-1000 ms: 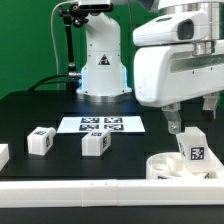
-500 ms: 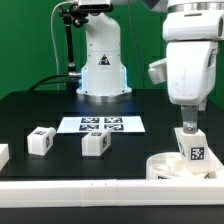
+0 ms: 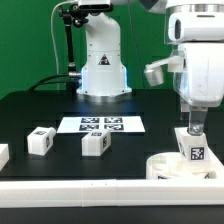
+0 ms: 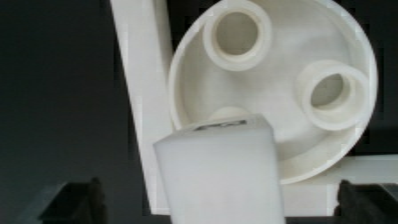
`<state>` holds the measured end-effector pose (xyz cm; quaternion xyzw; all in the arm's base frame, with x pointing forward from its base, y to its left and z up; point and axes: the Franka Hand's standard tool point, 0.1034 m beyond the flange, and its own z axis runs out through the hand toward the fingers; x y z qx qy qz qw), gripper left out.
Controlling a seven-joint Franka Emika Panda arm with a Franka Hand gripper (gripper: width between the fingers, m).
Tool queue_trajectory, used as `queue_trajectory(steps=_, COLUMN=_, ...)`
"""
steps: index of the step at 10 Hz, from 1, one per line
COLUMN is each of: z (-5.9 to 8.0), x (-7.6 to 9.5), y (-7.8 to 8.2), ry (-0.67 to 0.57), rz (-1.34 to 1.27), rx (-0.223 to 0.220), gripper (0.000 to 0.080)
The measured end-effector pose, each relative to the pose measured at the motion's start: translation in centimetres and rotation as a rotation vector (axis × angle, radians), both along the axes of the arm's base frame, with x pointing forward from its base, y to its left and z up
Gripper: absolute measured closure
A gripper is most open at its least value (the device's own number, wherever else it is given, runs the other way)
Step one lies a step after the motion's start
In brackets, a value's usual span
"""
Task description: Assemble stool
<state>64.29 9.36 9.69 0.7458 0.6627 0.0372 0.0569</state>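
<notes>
The round white seat disc (image 3: 168, 168) lies at the front right of the exterior view, against the border rail. One white leg (image 3: 194, 150) with a marker tag stands upright in it. My gripper (image 3: 193, 124) hangs just above this leg. In the wrist view the leg (image 4: 214, 165) rises between my dark fingertips (image 4: 79, 203), which stand wide apart and clear of its sides, so my gripper (image 4: 222, 205) is open. The seat disc (image 4: 267, 75) shows two round holes there. Two loose legs (image 3: 40, 140) (image 3: 95, 143) lie on the black table to the exterior view's left.
The marker board (image 3: 100, 124) lies flat mid-table in front of the robot base (image 3: 103, 75). A long white border rail (image 3: 90, 190) runs along the front edge and shows in the wrist view (image 4: 143, 60). Another white part (image 3: 3, 155) sits at the far left edge.
My wrist has turned and the gripper has stayed right above the standing leg. The leg, seat and loose legs have not moved.
</notes>
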Motion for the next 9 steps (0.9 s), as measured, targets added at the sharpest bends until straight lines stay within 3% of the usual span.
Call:
queue_trajectory(steps=6, z=-1.4, x=-0.5, y=1.6, ry=0.024, rz=0.068, rx=-0.020, gripper=0.0150)
queue_trajectory(steps=8, z=-1.5, x=-0.5, y=1.4, ry=0.025, rz=0.066, rx=-0.021, gripper=0.0430)
queue_trajectory(steps=9, z=-1.5, x=-0.5, y=1.4, ry=0.024, rz=0.050, rx=-0.018, gripper=0.0430)
